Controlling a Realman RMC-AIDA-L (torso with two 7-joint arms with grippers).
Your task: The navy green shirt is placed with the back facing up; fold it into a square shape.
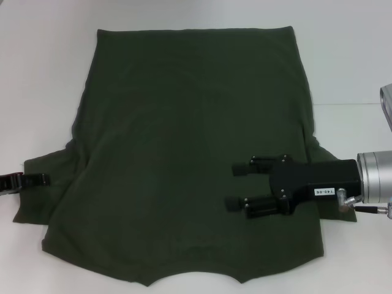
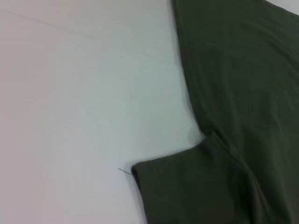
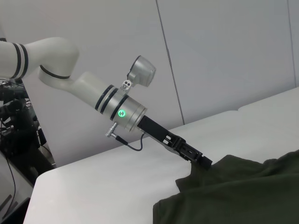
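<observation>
The navy green shirt [image 1: 190,153] lies flat across the middle of the white worktop [image 1: 43,73], hem toward the far edge and neckline at the near edge. No fold shows yet, so I judge the task barely begun. The left gripper [image 1: 27,180] is at the left sleeve's edge, apparently pinching the cloth. The right gripper [image 1: 242,187] hovers over the shirt's right side, fingers spread and holding nothing. Both sleeves and the lengthwise folds are still to do.
</observation>
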